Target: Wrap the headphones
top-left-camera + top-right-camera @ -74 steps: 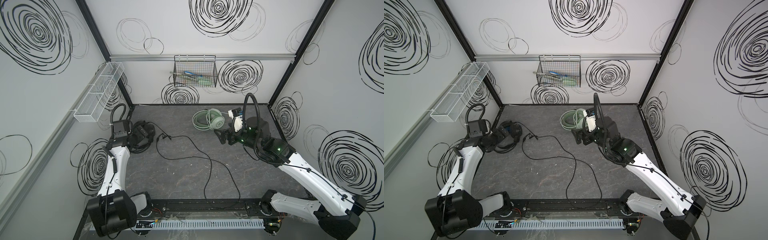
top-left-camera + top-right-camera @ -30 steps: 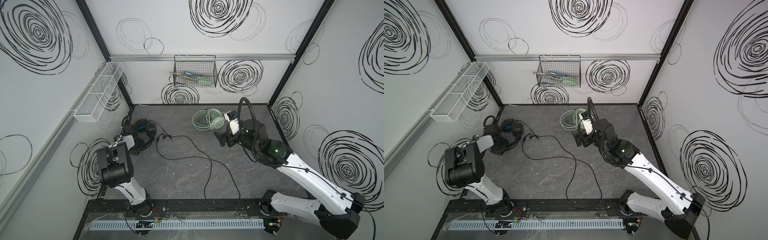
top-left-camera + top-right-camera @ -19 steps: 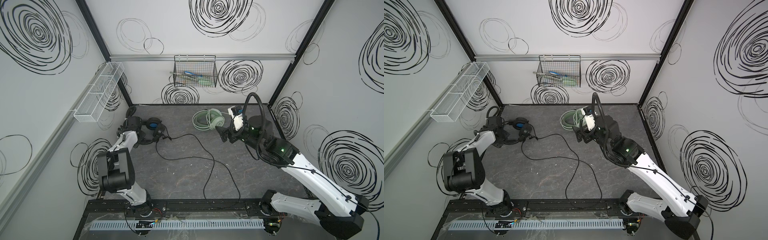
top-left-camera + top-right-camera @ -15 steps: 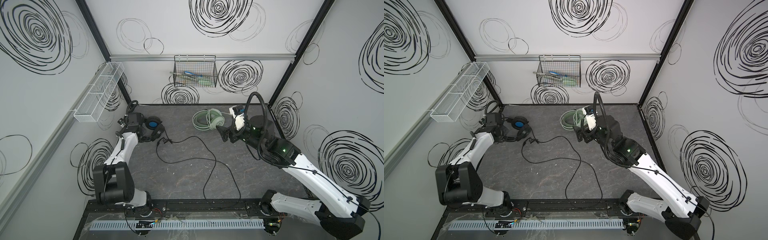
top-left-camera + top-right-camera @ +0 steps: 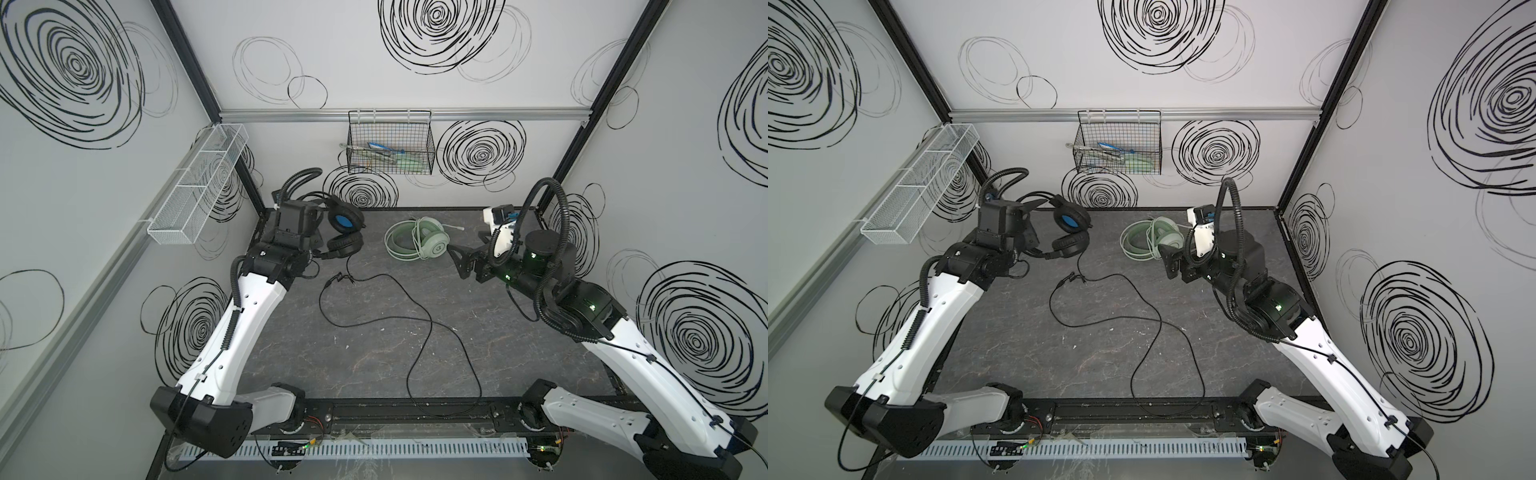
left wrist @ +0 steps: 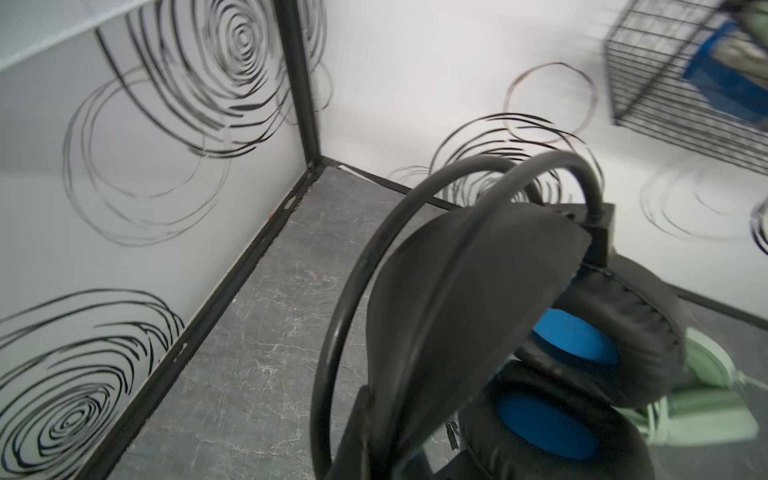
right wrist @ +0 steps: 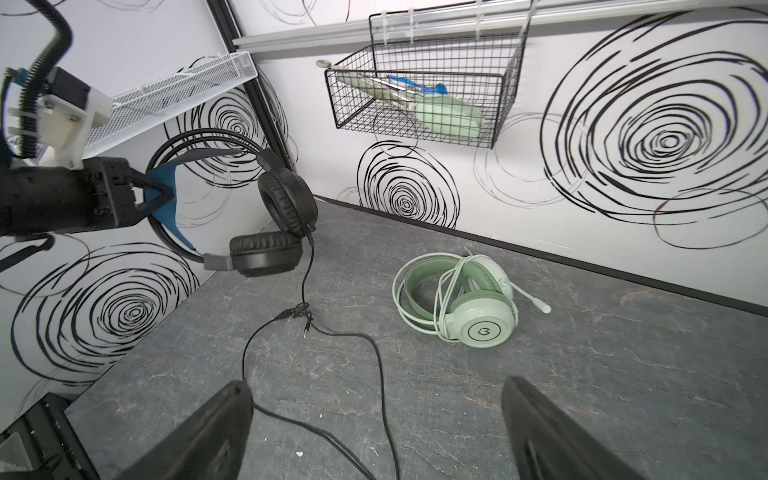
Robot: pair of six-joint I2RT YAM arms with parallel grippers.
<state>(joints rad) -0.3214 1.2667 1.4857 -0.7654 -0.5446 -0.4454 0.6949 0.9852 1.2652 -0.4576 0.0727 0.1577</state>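
The black headphones [image 5: 344, 232] [image 5: 1069, 232] [image 7: 282, 224] with blue padding hang above the table's back left corner. My left gripper [image 7: 164, 194] is shut on their blue headband pad [image 6: 457, 316]. Their black cord [image 5: 415, 320] [image 5: 1142, 324] [image 7: 307, 270] drops from an ear cup and snakes across the table to the front edge. The mint-green headphones [image 5: 430, 245] [image 5: 1163, 239] [image 7: 478, 316] lie at the back middle with their pale cord coiled round them. My right gripper [image 5: 461, 262] [image 5: 1169, 259] [image 7: 376, 399] hovers just right of them, open and empty.
A black wire basket [image 5: 390, 149] [image 7: 415, 99] with a few items hangs on the back wall. A white mesh tray [image 5: 199, 187] is fixed to the left wall. Walls close in the table on three sides; a black rail [image 5: 415, 415] runs along the front.
My left gripper has shut on the headband and carried the black headphones up and toward the back, dragging the cord along. The right gripper shifted slightly and stays open.
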